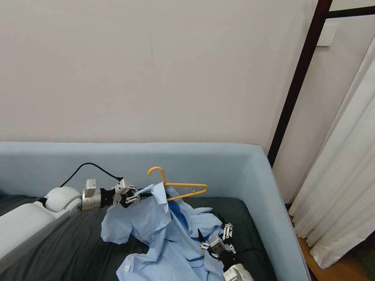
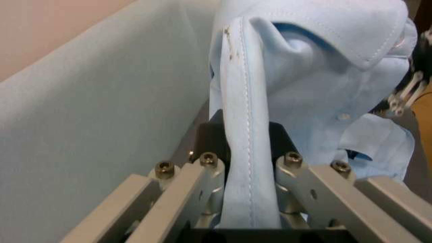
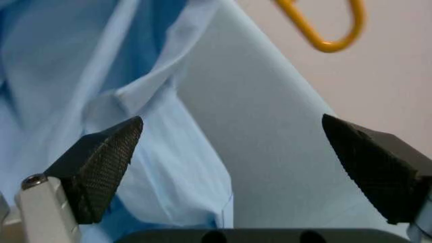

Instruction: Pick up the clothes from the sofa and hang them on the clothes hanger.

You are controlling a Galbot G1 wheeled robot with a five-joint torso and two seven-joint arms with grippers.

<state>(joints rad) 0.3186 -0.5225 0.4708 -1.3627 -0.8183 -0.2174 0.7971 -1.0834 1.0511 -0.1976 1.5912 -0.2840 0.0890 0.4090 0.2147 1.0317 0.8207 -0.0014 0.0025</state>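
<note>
Shirt (image 1: 164,234): was pale blue woven cloth, matt, with fine stitched seams and a small glossy button (image 2: 344,117). Hanger (image 1: 181,188): was yellow-orange, smooth and slightly glossy, either plastic or coated wire. Sofa (image 1: 258,175): was covered in pale blue matt cloth; its seat cushion (image 1: 70,252) was darker grey cloth. Left gripper (image 1: 130,194): had silvery, dull-finished metal links and bolt heads. Right gripper (image 1: 214,237): had black matt pads (image 3: 101,167), rough and finely cross-hatched. Left arm shell (image 1: 23,225): was white, smooth, faintly glossy plastic.
</note>
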